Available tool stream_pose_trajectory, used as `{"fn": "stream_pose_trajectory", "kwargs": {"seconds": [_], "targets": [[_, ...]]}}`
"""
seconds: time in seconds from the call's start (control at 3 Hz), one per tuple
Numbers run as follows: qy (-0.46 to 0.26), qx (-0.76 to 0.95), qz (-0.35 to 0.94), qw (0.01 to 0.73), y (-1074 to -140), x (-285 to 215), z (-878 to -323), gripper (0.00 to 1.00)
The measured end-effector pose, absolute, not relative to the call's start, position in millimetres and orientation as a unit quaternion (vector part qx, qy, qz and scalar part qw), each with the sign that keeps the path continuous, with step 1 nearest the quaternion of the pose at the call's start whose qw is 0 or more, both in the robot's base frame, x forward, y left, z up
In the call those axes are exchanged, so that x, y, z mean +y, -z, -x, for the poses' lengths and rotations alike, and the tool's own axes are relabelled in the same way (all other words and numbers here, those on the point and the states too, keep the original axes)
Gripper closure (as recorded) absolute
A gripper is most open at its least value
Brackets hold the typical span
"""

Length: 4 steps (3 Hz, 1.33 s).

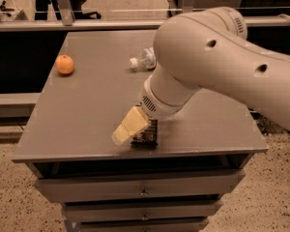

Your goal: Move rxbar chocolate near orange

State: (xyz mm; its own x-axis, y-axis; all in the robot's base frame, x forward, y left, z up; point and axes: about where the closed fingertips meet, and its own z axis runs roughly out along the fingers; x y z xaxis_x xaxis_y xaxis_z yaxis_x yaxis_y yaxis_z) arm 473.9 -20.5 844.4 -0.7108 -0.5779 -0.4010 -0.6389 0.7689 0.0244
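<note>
Pale cream gripper (131,131) is down at the near edge of the tabletop, at the flat black rxbar chocolate (147,138) with small white print. From this angle I cannot tell whether it is clamped on the wrapper or not. Above it, the bulky off-white robot arm (217,57) comes in from the right and fills much of my view, hiding part of the right half of the surface. It works over a grey metal cabinet (87,110) with a flat top and a stack of drawers (140,190) below. A clear plastic bottle (144,60) lies on its side toward the far middle, just beside the arm's elbow. The bar lies near centre at the front lip, mostly covered by the wrist, with only its near end showing. The small round orange (65,64) sits at the far left, well apart from the bar and clear of the bottle. I judge I am at the pick-up step, since the bar has not yet travelled. Next I would need a firm hold, a lift clear of the top, and a carry left and away toward the fruit. I would set the bar down beside the orange without knocking it, since it would roll easily.
</note>
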Motion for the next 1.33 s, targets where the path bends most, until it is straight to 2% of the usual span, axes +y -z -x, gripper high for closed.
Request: {"fn": "stream_pose_trajectory", "kwargs": {"seconds": [0.33,0.67,1.0,1.33], "targets": [[-0.081,0.926,0.316,0.190,-830.9,-23.8,-477.2,0.00],[-0.083,0.929,0.305,0.191,-820.1,-24.7,-479.0,0.18],[-0.084,0.931,0.299,0.194,-816.5,-24.2,-480.1,0.40],[-0.084,0.931,0.299,0.194,-821.0,-24.0,-480.2,0.71]]}}
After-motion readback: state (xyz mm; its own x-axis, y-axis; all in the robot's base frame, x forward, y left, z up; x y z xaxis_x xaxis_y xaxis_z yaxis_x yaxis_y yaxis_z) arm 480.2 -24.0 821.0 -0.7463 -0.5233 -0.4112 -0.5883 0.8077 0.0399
